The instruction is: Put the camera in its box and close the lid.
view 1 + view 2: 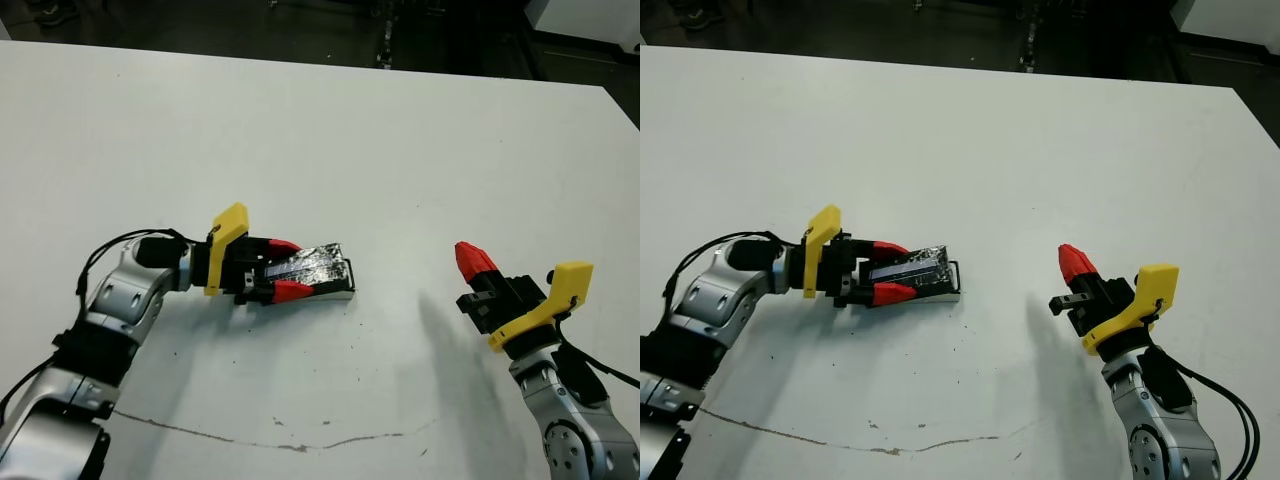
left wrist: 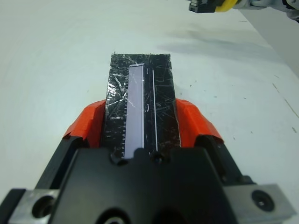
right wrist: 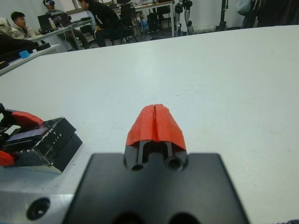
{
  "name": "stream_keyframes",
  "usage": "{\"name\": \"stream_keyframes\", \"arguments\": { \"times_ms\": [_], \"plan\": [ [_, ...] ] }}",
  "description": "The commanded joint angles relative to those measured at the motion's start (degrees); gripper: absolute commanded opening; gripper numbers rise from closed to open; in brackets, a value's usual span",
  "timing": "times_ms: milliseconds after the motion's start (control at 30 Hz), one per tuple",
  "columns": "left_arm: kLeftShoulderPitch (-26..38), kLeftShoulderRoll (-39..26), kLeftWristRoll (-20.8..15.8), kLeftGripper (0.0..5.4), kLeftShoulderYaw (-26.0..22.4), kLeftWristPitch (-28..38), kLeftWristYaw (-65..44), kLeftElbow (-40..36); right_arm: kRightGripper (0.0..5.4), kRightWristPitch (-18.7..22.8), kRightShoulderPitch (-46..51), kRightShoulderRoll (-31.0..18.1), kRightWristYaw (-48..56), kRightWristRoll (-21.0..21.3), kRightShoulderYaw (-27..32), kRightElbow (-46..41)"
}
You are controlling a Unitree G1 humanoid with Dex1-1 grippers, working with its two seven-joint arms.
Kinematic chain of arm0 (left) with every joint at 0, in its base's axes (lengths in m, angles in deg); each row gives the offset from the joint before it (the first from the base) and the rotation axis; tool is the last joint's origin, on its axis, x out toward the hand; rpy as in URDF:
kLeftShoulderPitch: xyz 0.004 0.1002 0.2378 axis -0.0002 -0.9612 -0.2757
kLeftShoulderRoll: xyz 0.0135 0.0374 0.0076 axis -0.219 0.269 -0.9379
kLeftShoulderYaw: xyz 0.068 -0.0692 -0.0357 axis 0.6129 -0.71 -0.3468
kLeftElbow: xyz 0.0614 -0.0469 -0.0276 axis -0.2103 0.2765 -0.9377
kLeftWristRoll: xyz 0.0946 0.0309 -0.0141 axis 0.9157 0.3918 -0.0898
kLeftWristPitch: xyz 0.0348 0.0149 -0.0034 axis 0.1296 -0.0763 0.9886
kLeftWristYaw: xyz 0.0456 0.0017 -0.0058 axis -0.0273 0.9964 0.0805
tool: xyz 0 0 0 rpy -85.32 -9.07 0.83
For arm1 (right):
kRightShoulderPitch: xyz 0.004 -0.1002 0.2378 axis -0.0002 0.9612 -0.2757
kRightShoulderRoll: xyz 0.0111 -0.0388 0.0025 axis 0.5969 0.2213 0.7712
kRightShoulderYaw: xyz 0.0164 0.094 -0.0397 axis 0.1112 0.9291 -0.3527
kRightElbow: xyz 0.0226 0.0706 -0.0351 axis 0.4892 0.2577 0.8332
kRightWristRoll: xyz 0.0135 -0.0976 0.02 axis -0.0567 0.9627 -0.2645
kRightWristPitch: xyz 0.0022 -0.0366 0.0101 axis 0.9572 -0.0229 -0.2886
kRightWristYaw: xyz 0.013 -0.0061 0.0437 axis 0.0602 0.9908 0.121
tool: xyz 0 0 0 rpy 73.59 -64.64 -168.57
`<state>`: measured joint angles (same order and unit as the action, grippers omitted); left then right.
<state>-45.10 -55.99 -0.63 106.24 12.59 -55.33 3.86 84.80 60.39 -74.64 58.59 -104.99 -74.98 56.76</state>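
The lid [image 1: 318,264] is lying tilted over the box [image 1: 952,281], whose white wall is showing at the edge nearest the right arm, so what the box is holding cannot be told. The left gripper [image 1: 284,268] is clamping the lid's two long sides between its red fingers [image 2: 89,122]. Well apart on the white surface [image 1: 380,140], the right gripper [image 1: 473,260] is hovering empty, its fingers pressed together.
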Motion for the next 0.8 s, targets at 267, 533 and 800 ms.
{"name": "stream_keyframes", "arguments": {
  "times_ms": [267, 533, 800],
  "plan": [
    [6.6, 3.8, 5.2, 3.15, 5.5, 1.7, -4.9, 12.9, 0.0, 1.3, 0.4, -1.1, -0.2, -0.6, 0.5, 0.0],
    [7.1, 4.7, 6.9, 3.15, 6.9, 1.3, -3.8, 12.9, 0.0, 1.0, 0.3, -1.3, 0.0, -0.4, 0.4, 0.0],
    [6.3, 5.5, 8.9, 3.15, 7.6, 1.0, -1.7, 11.1, 0.0, 1.2, 0.5, -1.1, 0.0, -0.9, 0.4, 0.1]
  ]
}}
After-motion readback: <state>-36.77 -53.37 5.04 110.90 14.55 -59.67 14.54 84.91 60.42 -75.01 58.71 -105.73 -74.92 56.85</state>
